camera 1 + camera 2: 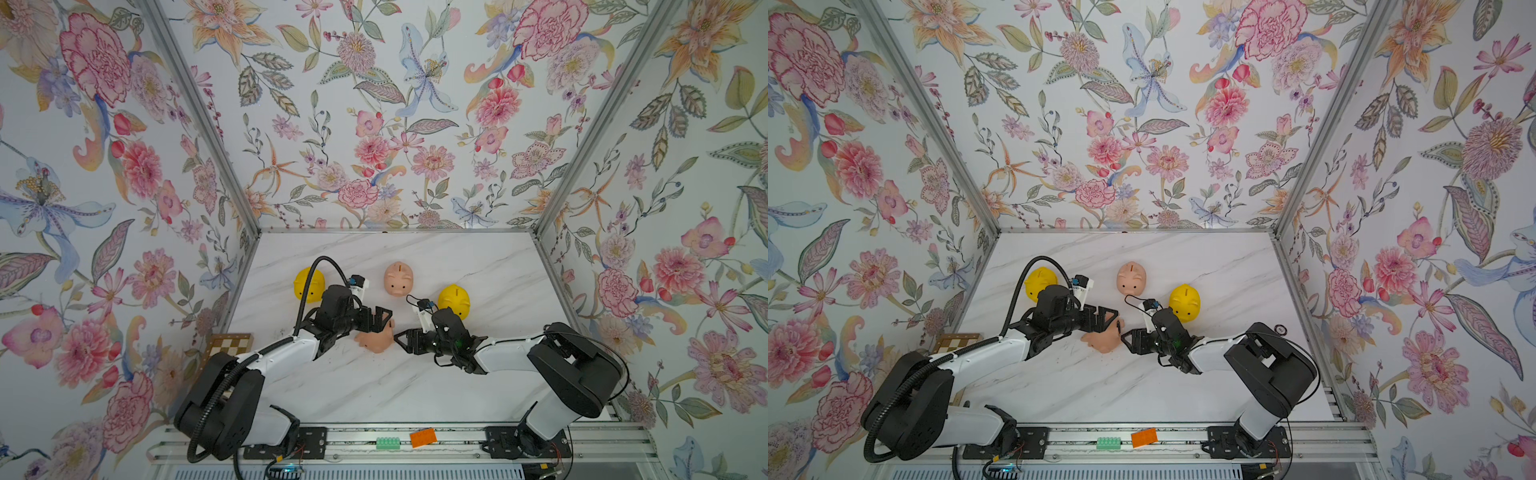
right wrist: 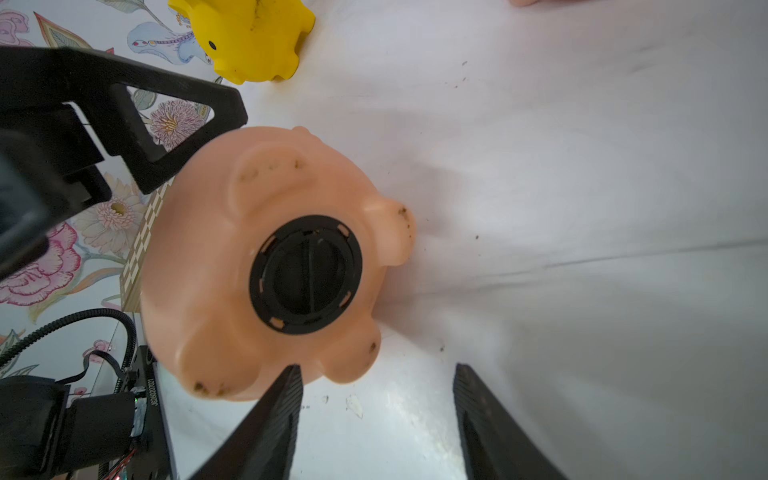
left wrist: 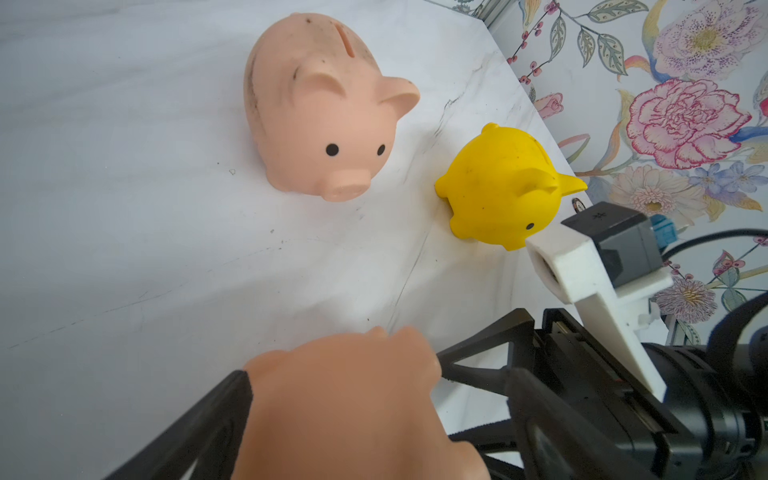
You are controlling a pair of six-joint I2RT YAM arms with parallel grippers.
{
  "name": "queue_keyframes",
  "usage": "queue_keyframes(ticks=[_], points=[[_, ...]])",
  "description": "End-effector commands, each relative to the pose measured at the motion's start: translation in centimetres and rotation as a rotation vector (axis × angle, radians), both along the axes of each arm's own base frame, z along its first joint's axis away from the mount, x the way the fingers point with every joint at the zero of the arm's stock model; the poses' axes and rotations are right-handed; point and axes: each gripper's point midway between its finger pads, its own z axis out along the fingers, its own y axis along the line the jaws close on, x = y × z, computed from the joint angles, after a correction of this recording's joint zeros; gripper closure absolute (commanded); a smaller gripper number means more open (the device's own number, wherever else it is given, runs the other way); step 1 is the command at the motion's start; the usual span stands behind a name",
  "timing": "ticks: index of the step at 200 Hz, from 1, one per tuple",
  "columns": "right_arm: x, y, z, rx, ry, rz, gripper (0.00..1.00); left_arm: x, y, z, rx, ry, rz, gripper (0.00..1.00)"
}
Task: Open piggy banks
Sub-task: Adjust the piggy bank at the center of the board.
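Piggy banks: four small rounded plastic pigs on the white marble-pattern bench [image 1: 478, 374]. One peach-pink pig [image 1: 374, 341] lies tipped on its side and serves as the reference. Beyond it, toward the back wall, stands an upright peach-pink pig [image 1: 398, 279]. A bright yellow pig [image 1: 454, 301] is on the right arm's side, and another yellow pig [image 1: 307, 284] is half hidden behind the left arm.

The tipped pig's belly faces the right arm, and the black round plug [image 2: 305, 274] sits in place in it.

Left gripper [image 1: 381, 322]: jaws at full spread, straddling the tipped pig. One finger lies against the body and a gap shows at the other, so it brackets the pig and does not clamp it.

Right gripper [image 2: 376, 374]: jaws partly spread, empty, just beside the belly, not yet on the plug.

Step in hand, as judged: approach to this pig's plug. The upright pigs' bellies are hidden.

Next move calls for the left jaws to close and steady the pig. The right jaws then centre over the plug's ridge, close on it, and twist or pull.
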Motion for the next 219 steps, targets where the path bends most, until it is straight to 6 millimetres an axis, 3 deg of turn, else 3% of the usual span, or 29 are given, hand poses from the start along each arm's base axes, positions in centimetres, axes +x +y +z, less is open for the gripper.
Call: queue_keyframes(ticks=[1,61,102,167,219], points=[[0.3,1.3,0.8,0.026,-0.022,0.003,0.4,-0.2,1.1,-0.8,-0.006,0.01,0.043,0.01],[-1.1,2.5,0.2,0.02,-0.006,0.05,0.4,-0.7,2.8,-0.5,0.013,-0.02,0.111,0.01],[-1.9,3.2,-0.1,0.021,-0.001,0.077,0.4,-1.0,5.0,-0.7,0.028,-0.033,0.211,0.01],[-2.3,3.8,-0.1,0.031,0.0,0.098,0.4,-1.2,3.4,-0.1,-0.097,-0.047,0.139,0.01],[-2.6,4.6,-0.1,0.047,-0.001,0.118,0.4,-0.8,3.0,-1.7,-0.088,-0.022,0.13,0.01]])
